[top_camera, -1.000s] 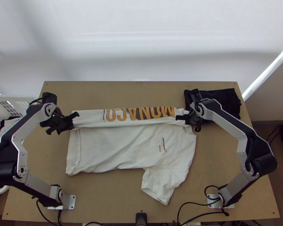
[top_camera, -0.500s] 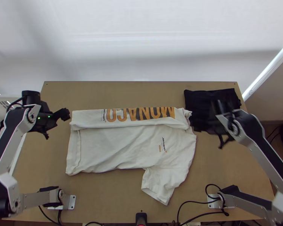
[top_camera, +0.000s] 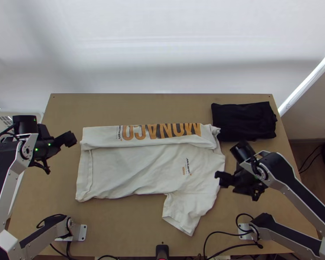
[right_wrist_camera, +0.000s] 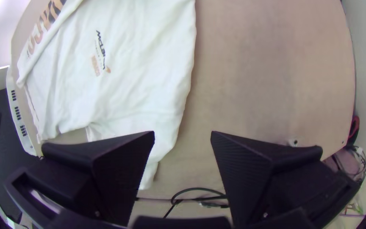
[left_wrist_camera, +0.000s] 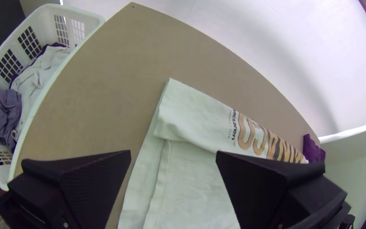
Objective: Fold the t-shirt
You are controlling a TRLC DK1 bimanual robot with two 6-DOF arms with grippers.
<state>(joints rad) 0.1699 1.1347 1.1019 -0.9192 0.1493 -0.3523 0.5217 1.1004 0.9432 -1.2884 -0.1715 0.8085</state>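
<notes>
White fabric t-shirt [top_camera: 128, 169]: far side folded in; left gripper [left_wrist_camera: 173, 152] and right gripper [right_wrist_camera: 183, 132] spread open. Next, likely: near sleeve [top_camera: 183, 212] inward.

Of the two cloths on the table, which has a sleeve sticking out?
The white one: its sleeve spreads toward the near side. The black one, far right, is a compact block.

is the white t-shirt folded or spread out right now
Partly folded: the t-shirt's far side is turned over in a printed strip, while its near sleeve lies spread.
</notes>
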